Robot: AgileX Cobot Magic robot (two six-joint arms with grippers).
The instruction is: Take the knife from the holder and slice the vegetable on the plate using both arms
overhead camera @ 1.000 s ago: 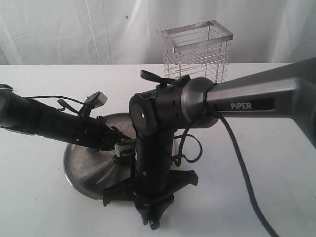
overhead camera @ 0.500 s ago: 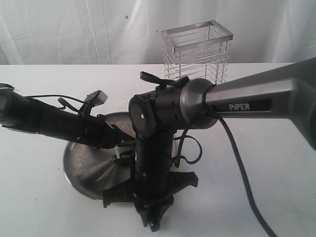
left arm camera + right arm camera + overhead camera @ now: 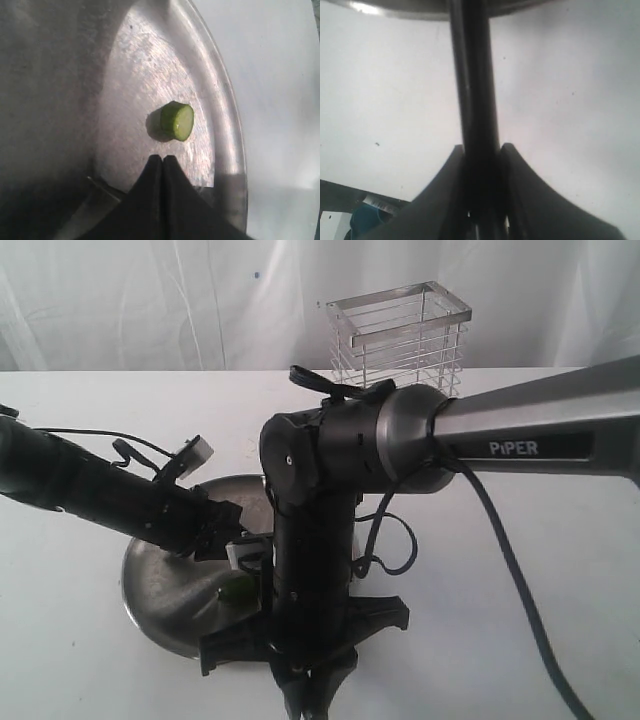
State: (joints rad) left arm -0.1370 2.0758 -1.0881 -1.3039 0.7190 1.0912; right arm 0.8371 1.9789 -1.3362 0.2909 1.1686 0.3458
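Note:
The vegetable, a short green stub with a pale cut face, lies on the plate near its rim. My left gripper is shut and empty, its tips just short of the stub and not touching it. My right gripper is shut on the knife, whose black length runs from the fingers to the plate's edge. In the exterior view the right gripper points down at the plate's front edge. There the vegetable shows beside the left gripper. The holder stands at the back.
The PiPER-marked right arm crosses over the plate from the right, and its cable hangs over the white table. A white curtain closes off the back.
The right arm has come nearer the camera with the knife. The left arm has shifted down and a little left, and the plate sits slightly lower in view.

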